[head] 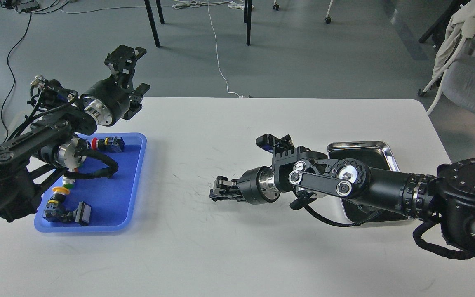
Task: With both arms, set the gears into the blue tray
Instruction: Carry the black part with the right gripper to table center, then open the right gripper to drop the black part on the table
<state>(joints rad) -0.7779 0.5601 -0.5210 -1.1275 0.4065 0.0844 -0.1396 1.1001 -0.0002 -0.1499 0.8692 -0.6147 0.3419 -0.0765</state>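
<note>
The blue tray [116, 194] lies at the table's left side. I can pick out no gears anywhere in this view, neither in the tray nor on the table. My left gripper [137, 72] is held high beyond the tray's far edge, open with nothing between its fingers. My right gripper [217, 190] hovers low over the middle of the table and points left toward the tray, well short of it. Its dark fingers lie close together and nothing shows between them.
Button switches with red [96, 143], green [67, 181] and yellow [60, 189] caps lie in the blue tray, partly under my left arm. A shiny steel tray [359, 146] sits at the right beneath my right forearm. A grey chair [474, 82] stands off the table's right corner.
</note>
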